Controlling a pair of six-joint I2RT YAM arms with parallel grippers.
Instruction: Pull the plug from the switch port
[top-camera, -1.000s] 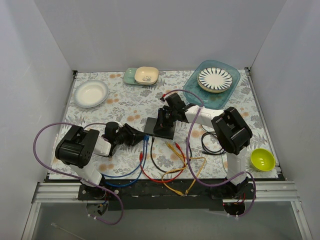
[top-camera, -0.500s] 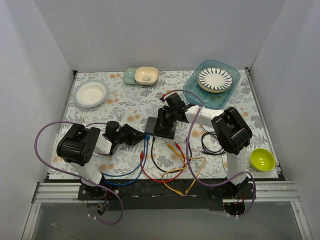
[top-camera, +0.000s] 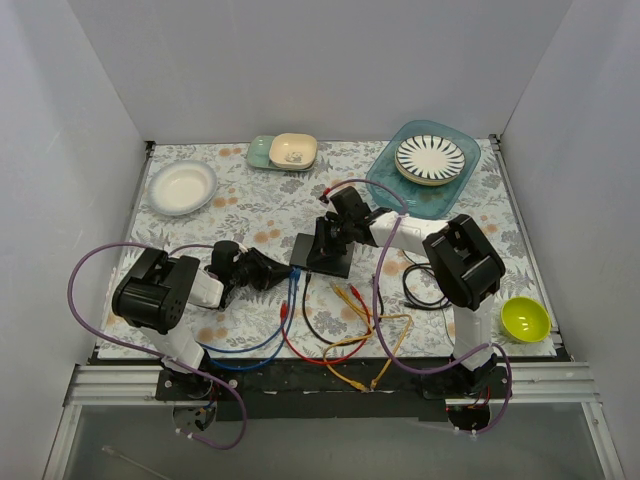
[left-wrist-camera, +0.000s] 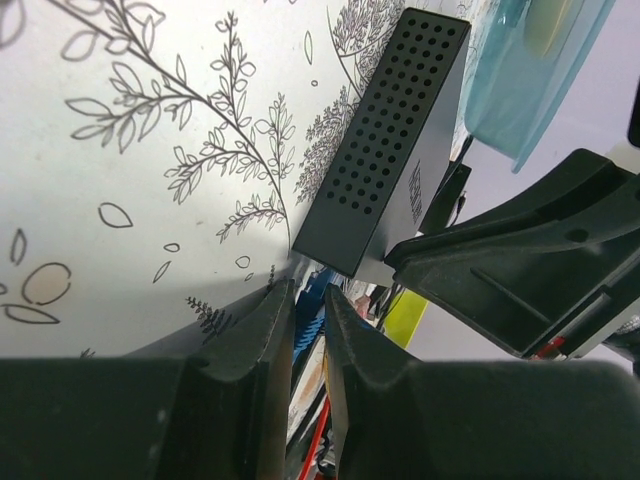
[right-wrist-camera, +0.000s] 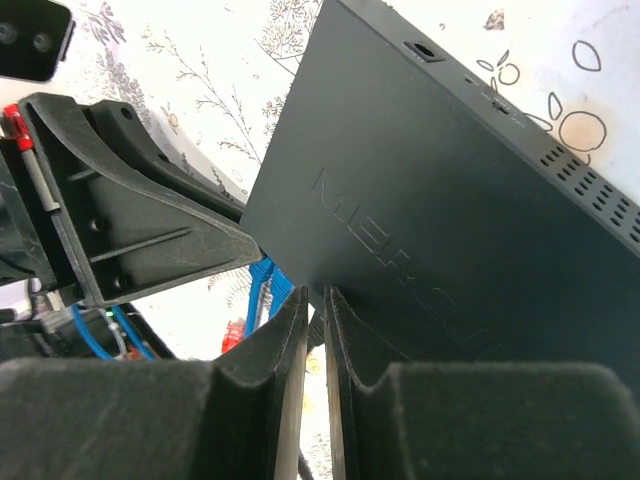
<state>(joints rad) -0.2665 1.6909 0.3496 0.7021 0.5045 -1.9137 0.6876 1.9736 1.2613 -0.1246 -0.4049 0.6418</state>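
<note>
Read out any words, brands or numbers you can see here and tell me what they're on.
"MERCU": raised letters on the top face of the black network switch, right wrist view; the letters after that cannot be made out.
Small markings along the switch's edge by the round socket, right wrist view: too small to read.
Small mark on the switch's top face, left wrist view: too blurred to read.
Nothing else carries readable text.

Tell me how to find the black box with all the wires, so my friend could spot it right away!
Look at the middle of the flowery table. A flat black box lies there, with a tangle of coloured wires just in front of it. Unlike the white bowl and striped plate farther back, it is dark, flat and rectangular.
</note>
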